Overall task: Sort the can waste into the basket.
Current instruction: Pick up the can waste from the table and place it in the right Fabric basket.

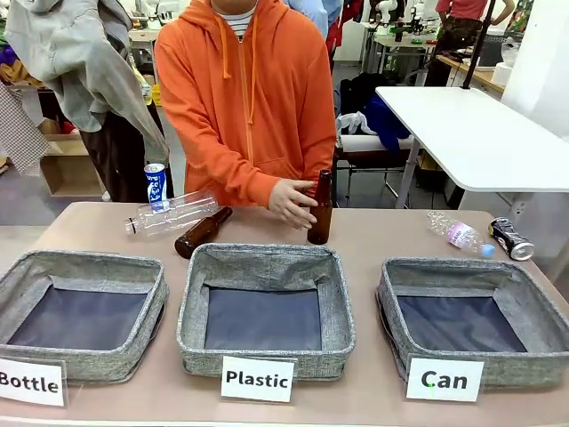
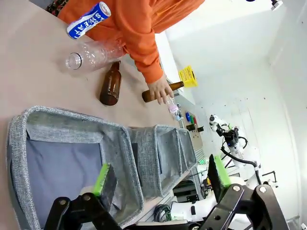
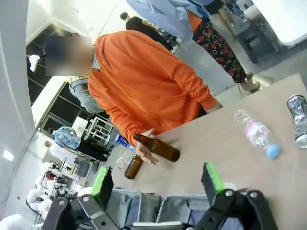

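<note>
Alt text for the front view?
Grey Bottle basket, Plastic basket and Can basket sit in a row; behind them a person in orange has a hand on an upright brown bottle. A blue can stands far left by a lying clear bottle and lying brown bottle; a dark can and small clear bottle lie far right.

In the front view the left edge cut off the "Bottle" sign [image 1: 31,382], and a clear plastic bottle [image 1: 178,213] hid the base of the blue and white can [image 1: 156,178]. In the right wrist view the right edge clipped the dark can [image 3: 298,117], its print unreadable.
</note>
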`<state>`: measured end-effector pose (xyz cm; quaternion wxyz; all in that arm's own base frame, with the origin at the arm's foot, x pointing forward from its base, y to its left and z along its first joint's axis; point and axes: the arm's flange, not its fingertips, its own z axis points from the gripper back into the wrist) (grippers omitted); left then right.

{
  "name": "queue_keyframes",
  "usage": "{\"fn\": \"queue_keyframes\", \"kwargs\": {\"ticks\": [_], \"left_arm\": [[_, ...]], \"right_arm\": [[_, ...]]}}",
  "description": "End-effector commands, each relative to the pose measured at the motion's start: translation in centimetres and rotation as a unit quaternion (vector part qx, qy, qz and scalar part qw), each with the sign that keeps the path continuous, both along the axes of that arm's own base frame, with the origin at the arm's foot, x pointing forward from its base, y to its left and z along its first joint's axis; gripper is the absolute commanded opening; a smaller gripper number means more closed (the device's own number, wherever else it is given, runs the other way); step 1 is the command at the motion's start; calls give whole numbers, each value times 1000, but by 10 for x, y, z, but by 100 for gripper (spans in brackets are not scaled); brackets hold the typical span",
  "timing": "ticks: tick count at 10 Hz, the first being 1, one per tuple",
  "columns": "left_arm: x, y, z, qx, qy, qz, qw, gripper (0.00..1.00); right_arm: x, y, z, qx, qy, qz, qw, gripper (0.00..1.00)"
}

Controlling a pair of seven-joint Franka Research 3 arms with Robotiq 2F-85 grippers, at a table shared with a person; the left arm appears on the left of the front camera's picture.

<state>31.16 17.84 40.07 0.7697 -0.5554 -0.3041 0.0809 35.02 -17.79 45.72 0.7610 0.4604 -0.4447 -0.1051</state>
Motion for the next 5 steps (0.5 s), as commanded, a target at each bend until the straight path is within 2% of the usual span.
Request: {"fn": "queue_keyframes", "kwargs": {"ticks": [1, 3, 4, 5], "left_arm": [[0, -18, 12, 66, -2, -8, 998, 100], [46, -39, 37, 209, -1, -16, 978, 100], [88, -60, 51, 283, -2, -20, 959, 100], [119, -72, 54, 320, -13, -15, 947, 100]], "right_arm": [[0, 0, 1, 5, 8, -1, 1000, 100], [0, 0, 1, 5, 8, -1, 1000, 100], [0, 0, 1, 5, 8, -1, 1000, 100], [0, 0, 1, 5, 8, -1, 1000, 100]]}}
